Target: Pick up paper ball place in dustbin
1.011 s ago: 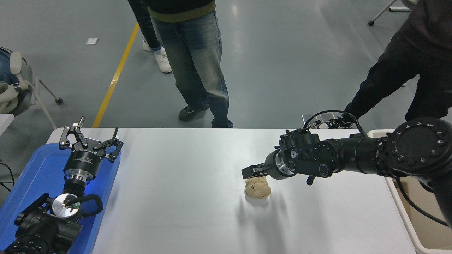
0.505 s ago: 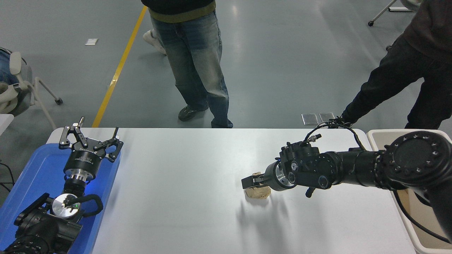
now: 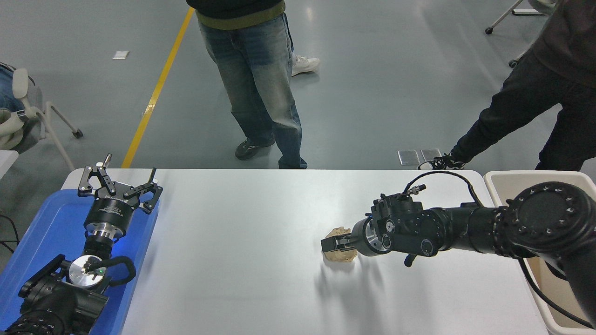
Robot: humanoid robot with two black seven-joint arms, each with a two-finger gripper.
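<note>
Right hand (image 3: 333,244) dropped since 1 s back, from above ball (image 3: 339,251) to level with it, fingers now around it. Clenched or not: cannot tell. Ball on surface (image 3: 242,242), mid-right. Bin (image 3: 500,184) at right edge. Left hand (image 3: 120,188) parked, released. Judgement: grasp imminent, lift next.

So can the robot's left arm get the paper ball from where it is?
Probably not. The left gripper is parked over the blue tray at the table's far-left side, while the paper ball lies well to the right, with the right gripper already on it.
</note>
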